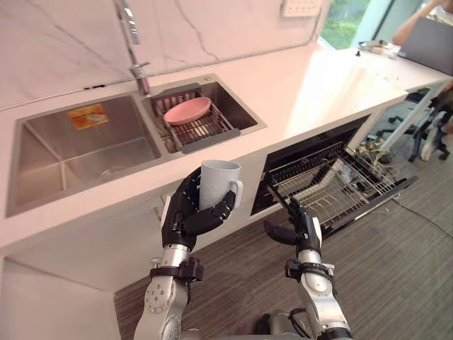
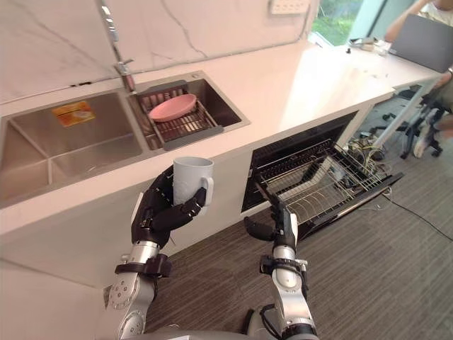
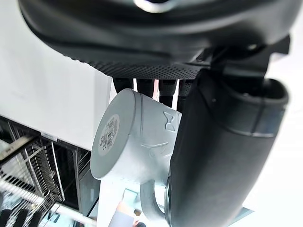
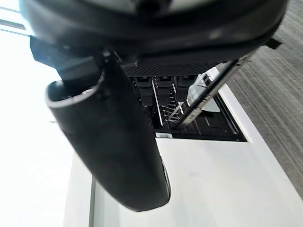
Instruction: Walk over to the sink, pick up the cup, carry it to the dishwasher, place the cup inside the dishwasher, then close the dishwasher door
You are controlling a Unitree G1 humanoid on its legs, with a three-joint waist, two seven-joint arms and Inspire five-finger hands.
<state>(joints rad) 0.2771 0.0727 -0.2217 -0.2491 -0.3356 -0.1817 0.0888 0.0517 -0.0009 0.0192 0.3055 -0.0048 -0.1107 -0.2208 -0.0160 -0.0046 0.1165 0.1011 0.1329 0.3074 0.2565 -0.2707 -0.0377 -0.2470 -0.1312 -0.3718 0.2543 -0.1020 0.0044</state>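
Task stage: carrying, I judge; the cup is out of the sink and not yet in the dishwasher.
Cup: a pale mug (image 1: 219, 183) at frame centre, upright with its mouth up. It hangs in front of the counter (image 1: 304, 85) edge, below the sink (image 1: 42, 142) and left of the open dishwasher.
Left hand: the left hand (image 1: 191, 212) wraps the mug from behind and below. Its fingers are curled round the body and the thumb is pressed across the side next to the handle. The handle points right, away from the palm, and an upright carry probably makes setting it down simpler.
Right hand: the right hand (image 1: 297, 227) hangs lower right of centre, just before the rack. Its fingers are loosely extended and the thumb is out to the side, gripping nothing. It seems kept free for the door.
Dishwasher: the door (image 1: 375, 200) lies folded down at centre right with the wire rack (image 1: 333, 183) drawn out over it, so the way in is open.
Sink area: a pink plate (image 1: 187, 110) rests on a drainer tray (image 1: 209, 131) in the smaller basin, under the tap (image 1: 134, 49).
Next move: likely a shift rightward, then lowering the mug onto the rack.
Bystander: a person (image 1: 414, 25) sits at the upper right corner, well apart.
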